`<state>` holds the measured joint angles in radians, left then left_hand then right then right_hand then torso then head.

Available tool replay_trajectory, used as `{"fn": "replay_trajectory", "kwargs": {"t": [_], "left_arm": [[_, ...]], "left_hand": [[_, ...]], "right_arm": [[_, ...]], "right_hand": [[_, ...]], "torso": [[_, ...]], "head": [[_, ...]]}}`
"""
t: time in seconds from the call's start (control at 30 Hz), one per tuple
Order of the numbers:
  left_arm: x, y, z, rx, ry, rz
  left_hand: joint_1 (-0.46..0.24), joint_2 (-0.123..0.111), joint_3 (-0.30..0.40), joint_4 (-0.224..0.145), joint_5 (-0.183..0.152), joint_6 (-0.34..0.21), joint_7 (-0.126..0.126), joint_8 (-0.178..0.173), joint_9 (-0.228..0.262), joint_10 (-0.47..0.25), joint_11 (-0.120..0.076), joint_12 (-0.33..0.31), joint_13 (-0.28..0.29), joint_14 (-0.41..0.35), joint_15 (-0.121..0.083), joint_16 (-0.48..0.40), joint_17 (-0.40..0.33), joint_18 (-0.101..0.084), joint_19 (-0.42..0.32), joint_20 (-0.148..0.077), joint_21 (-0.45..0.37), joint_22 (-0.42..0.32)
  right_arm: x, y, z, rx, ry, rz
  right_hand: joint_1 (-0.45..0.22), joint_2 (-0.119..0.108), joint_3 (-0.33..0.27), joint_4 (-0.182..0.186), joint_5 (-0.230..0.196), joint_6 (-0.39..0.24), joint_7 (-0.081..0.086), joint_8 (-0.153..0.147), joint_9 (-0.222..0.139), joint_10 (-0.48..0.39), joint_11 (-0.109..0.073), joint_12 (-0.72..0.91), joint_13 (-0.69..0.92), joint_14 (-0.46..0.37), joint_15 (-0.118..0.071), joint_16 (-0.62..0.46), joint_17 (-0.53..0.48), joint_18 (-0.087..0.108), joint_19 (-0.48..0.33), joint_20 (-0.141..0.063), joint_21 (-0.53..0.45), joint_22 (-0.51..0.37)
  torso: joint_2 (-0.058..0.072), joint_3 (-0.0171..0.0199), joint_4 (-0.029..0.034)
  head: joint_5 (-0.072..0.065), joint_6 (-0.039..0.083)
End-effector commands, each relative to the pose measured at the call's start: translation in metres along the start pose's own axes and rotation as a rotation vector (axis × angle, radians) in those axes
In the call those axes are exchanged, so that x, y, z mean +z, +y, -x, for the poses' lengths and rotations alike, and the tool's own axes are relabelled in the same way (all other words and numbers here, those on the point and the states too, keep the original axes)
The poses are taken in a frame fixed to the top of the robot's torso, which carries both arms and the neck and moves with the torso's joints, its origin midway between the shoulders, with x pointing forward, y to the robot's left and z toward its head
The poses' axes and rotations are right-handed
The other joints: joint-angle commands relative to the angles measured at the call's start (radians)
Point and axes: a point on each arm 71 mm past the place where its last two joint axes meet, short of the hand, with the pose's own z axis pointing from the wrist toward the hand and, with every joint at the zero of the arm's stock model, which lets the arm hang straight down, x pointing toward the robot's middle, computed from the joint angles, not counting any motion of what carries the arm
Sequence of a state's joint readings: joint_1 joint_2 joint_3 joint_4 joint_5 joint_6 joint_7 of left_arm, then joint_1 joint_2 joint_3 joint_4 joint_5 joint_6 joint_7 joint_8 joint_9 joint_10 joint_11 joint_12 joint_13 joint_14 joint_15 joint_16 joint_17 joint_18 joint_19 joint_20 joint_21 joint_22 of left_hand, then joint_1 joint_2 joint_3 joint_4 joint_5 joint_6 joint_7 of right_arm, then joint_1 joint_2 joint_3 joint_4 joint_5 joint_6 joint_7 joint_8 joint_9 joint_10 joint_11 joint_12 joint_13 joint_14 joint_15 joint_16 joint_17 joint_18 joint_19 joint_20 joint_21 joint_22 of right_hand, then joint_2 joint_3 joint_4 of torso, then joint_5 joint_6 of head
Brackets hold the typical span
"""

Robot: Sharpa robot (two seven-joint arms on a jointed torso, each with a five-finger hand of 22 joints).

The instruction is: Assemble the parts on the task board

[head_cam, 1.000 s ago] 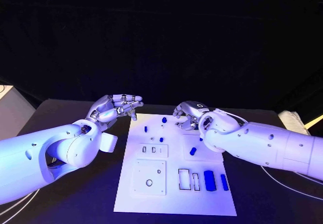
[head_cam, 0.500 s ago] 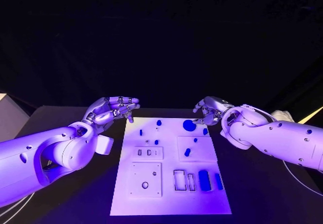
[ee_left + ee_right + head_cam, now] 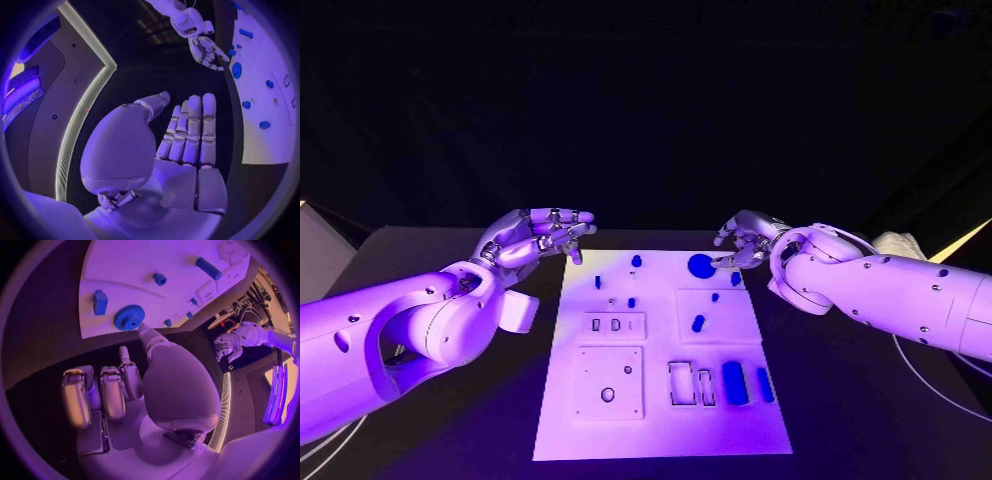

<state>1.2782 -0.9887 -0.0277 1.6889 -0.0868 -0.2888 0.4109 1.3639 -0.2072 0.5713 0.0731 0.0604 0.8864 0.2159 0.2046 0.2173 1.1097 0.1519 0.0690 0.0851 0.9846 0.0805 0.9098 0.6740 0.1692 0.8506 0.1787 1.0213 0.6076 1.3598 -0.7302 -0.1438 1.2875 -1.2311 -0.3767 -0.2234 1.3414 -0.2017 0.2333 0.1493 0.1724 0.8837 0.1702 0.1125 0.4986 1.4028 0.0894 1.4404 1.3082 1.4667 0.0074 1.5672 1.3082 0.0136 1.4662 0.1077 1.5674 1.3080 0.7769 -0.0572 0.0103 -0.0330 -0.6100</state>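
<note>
From the head view, the task board (image 3: 661, 400) lies mid-table with a round blue gear (image 3: 701, 265) near its far edge. The right hand (image 3: 747, 238) hovers just beside the gear, holding nothing. The left hand (image 3: 538, 235) hangs off the board's far left corner.

In the left wrist view, the left hand's fingers (image 3: 190, 130) are extended and empty, the board alongside.

In the right wrist view, the right hand's fingers (image 3: 100, 390) are loosely curled and empty, with the gear (image 3: 129, 317) just beyond them at the board's edge.

Between my left hand (image 3: 538, 236) and right hand (image 3: 747, 240) lie small blue pegs; the blue gear (image 3: 701, 265) and another small peg stand just beside the right hand.
</note>
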Motion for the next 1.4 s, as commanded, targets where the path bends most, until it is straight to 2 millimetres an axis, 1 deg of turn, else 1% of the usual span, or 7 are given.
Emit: {"fn": "replay_trajectory", "kwargs": {"t": [0.03,0.27,0.43,0.77,0.9,1.07,1.4], "left_arm": [[0.0,0.0,-0.002,0.003,0.022,-0.002],[0.0,0.0,-0.001,0.009,0.021,0.001],[0.001,0.0,-0.002,0.01,0.022,0.002],[0.001,0.001,-0.002,0.01,0.023,0.004],[0.001,0.001,-0.002,0.01,0.024,0.004],[0.001,0.001,-0.002,0.009,0.025,0.006],[0.001,0.001,-0.002,0.006,0.032,0.012]], "left_hand": [[-0.009,0.003,0.0,0.005,0.001,-0.008,0.002,-0.005,0.002,-0.005,-0.001,0.004,0.001,-0.01,0.0,-0.005,-0.001,0.014,-0.007,-0.002,0.007,0.001],[-0.009,0.003,0.0,0.005,0.001,-0.007,0.001,-0.005,0.002,-0.005,-0.001,0.005,0.001,-0.01,0.0,-0.005,-0.002,0.014,-0.008,-0.001,0.007,0.001],[-0.009,0.003,0.0,0.005,0.001,-0.007,0.001,-0.005,0.002,-0.005,-0.001,0.005,0.001,-0.01,0.0,-0.005,-0.002,0.014,-0.008,-0.001,0.007,0.001],[-0.009,0.003,0.0,0.005,0.001,-0.007,0.001,-0.005,0.002,-0.005,-0.001,0.005,0.001,-0.01,0.0,-0.005,-0.002,0.014,-0.008,-0.001,0.007,0.001],[-0.009,0.003,0.0,0.005,0.001,-0.007,0.001,-0.005,0.002,-0.005,-0.001,0.005,0.001,-0.01,0.0,-0.005,-0.002,0.014,-0.008,-0.001,0.007,0.001],[-0.01,0.003,0.0,0.006,0.002,-0.007,0.001,-0.005,0.003,-0.005,-0.002,0.005,0.002,-0.01,0.0,-0.005,-0.003,0.014,-0.009,-0.001,0.008,0.002],[-0.014,0.006,-0.001,0.009,0.002,-0.007,0.001,-0.004,0.003,-0.005,-0.001,0.006,0.002,-0.011,0.0,-0.005,-0.004,0.015,-0.011,-0.001,0.01,0.002]], "right_arm": [[0.001,0.002,-0.007,0.006,0.038,-0.002],[0.004,0.007,-0.017,0.004,0.047,0.004],[0.006,0.01,-0.02,-0.002,0.044,0.005],[0.011,0.011,-0.022,0.01,0.043,-0.005],[0.013,0.012,-0.023,0.011,0.046,-0.006],[0.014,0.01,-0.023,0.003,0.043,-0.013],[0.017,0.004,-0.026,-0.018,0.064,-0.018]], "right_hand": [[0.01,0.002,-0.004,0.004,0.006,0.001,0.001,0.005,0.001,0.008,0.0,0.008,0.102,0.104,0.006,0.004,0.263,-0.014,0.105,0.007,0.003,0.263],[0.012,0.003,-0.005,0.007,0.011,0.002,0.001,0.006,0.002,0.008,0.0,0.009,0.103,0.104,0.006,0.004,0.263,-0.014,0.105,0.008,0.003,0.263],[0.017,0.005,-0.003,0.008,0.018,0.001,0.002,0.006,0.002,0.008,0.0,0.009,0.104,0.104,0.007,0.004,0.263,-0.014,0.105,0.008,0.003,0.263],[0.022,0.009,0.0,0.01,0.02,0.003,0.002,0.007,0.003,0.007,0.0,0.009,0.104,0.104,0.007,0.004,0.263,-0.014,0.105,0.009,0.003,0.263],[0.025,0.011,0.002,0.01,0.021,0.004,0.002,0.008,0.003,0.006,0.0,0.008,0.103,0.104,0.007,0.004,0.263,-0.014,0.105,0.009,0.003,0.263],[0.038,0.019,0.016,0.01,0.02,0.004,0.002,0.008,0.003,0.004,0.0,0.006,0.102,0.104,0.008,0.004,0.263,-0.014,0.105,0.009,0.003,0.263],[0.052,0.015,0.03,0.003,0.024,0.006,0.002,0.009,0.003,0.006,0.0,0.008,0.106,0.104,0.008,0.004,0.263,-0.014,0.105,0.01,0.003,0.263]], "torso": [[0.003,-0.0006,0.0031],[0.009,0.0012,0.0057],[0.008,0.0016,0.0073],[0.008,0.0023,0.0065],[0.009,0.0015,0.0055],[0.008,0.0015,0.007],[0.009,0.0014,0.0062]], "head": [[0.003,-0.007],[0.006,-0.004],[0.008,-0.01],[0.012,-0.012],[0.014,-0.014],[0.015,-0.015],[0.015,-0.016]]}}
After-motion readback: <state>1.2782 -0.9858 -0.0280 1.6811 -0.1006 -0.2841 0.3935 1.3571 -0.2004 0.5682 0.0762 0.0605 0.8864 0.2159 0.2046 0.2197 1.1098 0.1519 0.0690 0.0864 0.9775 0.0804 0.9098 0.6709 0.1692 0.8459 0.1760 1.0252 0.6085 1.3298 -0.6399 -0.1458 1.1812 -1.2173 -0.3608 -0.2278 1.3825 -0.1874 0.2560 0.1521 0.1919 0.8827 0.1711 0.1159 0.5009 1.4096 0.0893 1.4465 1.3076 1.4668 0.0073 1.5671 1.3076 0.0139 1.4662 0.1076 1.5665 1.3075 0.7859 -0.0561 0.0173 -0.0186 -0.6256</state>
